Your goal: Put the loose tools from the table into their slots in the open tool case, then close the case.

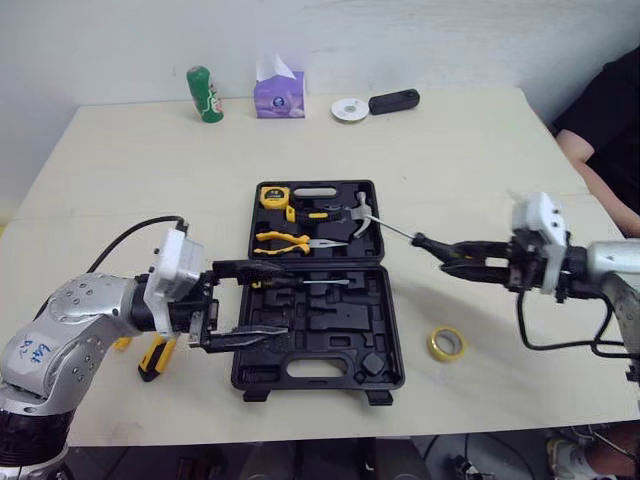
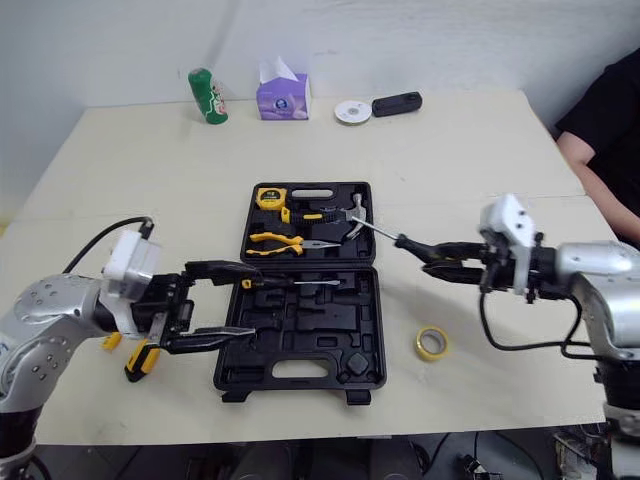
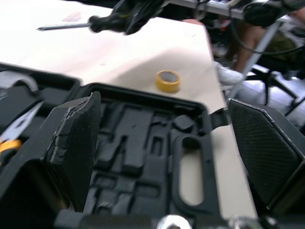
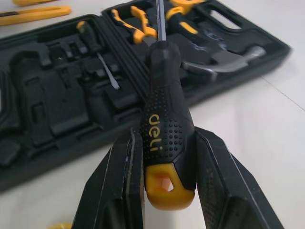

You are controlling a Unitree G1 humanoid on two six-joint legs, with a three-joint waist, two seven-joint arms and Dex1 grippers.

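Currently the right fingers clamp the screwdriver by its handle just right of the tool case, shaft pointing at it. The left fingers gape wide and empty over its left edge.

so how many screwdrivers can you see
2: one screwdriver in the right tool; one screwdriver lying in the near half of the case, by the hinge. The yellow-handled item left of the case might be another.

Counted: two screwdrivers, one pair of pliers, one hammer, one tape measure, one tool case, one yellow tape roll, one green bottle, one tissue box, one worktop, one person.
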